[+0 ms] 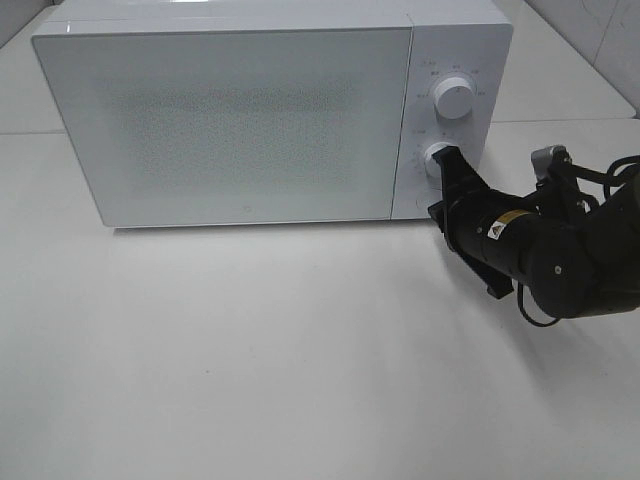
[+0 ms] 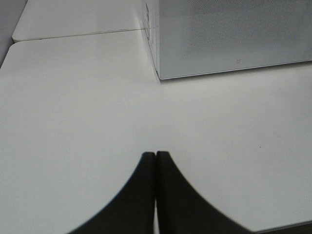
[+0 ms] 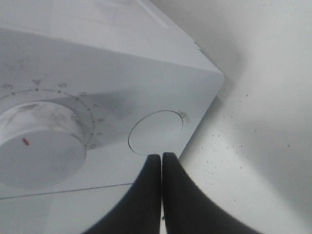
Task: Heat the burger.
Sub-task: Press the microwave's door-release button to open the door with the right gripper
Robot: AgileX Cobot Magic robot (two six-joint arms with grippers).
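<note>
Right gripper point(image 3: 162, 162), jaws closed, sits at the microwave's point(image 1: 230, 120) round button point(image 3: 156, 130). Left gripper point(image 2: 156, 157), jaws closed, hangs above the desk point(image 2: 73, 122).

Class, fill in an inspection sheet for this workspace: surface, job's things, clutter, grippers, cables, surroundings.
Surface: white table, with a microwave standing on it.
Job's things: burger not seen; microwave door closed.
Clutter: nothing seen.
Grippers: left gripper shut, over the table near the microwave's corner; right gripper shut, tips by the round button beside the dial.
Cables: black cable on the right arm.
Surroundings: tiled wall behind.
</note>
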